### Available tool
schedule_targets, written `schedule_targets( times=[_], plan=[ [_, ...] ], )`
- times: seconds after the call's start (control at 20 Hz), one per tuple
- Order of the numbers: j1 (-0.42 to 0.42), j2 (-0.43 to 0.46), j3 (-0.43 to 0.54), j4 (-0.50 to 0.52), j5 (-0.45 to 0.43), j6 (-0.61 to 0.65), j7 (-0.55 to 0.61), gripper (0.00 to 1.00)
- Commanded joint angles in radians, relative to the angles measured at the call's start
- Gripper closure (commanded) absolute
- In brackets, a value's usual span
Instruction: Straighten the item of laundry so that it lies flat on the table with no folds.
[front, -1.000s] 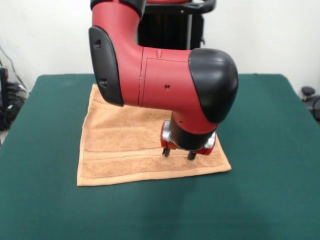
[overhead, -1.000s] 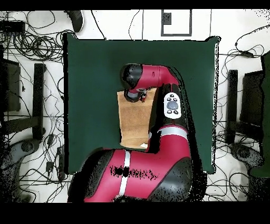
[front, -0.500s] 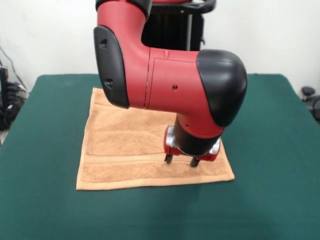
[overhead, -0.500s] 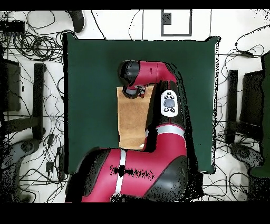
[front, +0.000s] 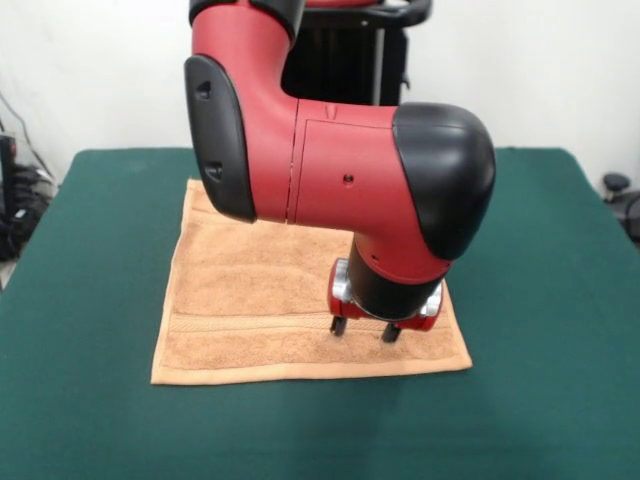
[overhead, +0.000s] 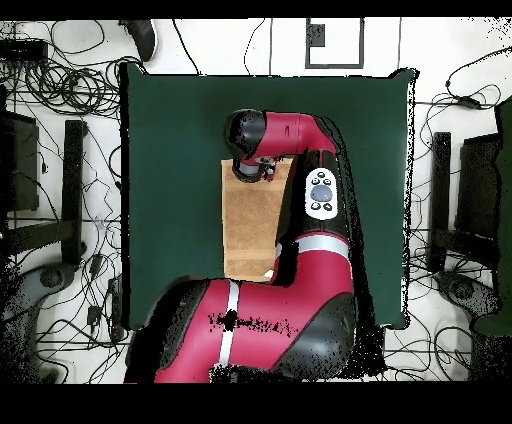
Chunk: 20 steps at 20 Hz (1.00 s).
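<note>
The light orange-tan towel (front: 250, 300) lies spread on the dark green table (front: 540, 330), with a woven band near its front edge. It also shows in the overhead view (overhead: 250, 220), partly under the arm. My gripper (front: 362, 331) points down at a slant over the towel's front right part, fingertips apart and at the cloth's surface, holding nothing. In the overhead view the gripper (overhead: 255, 174) sits at the towel's far edge. The arm hides the towel's back right part in the front view.
The red and black arm (front: 330, 150) fills the upper middle of the front view. The green table (overhead: 180, 130) extends well past the towel on every side. Cables and stands lie on the floor around it.
The gripper has moved toward the table's front edge and a little to the right. The towel's front edge now lies nearer the front and looks more stretched out.
</note>
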Motion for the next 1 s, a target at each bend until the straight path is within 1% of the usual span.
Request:
schedule_targets(
  times=[0.05,0.55,1.0],
  plan=[
    [0.025,0.080,0.065,-0.021,0.035,-0.269,0.252,0.00],
    [0.035,0.069,0.037,-0.022,0.023,-0.286,0.286,0.00],
    [0.027,0.052,0.036,-0.002,0.023,-0.291,0.276,0.00]
  ],
)
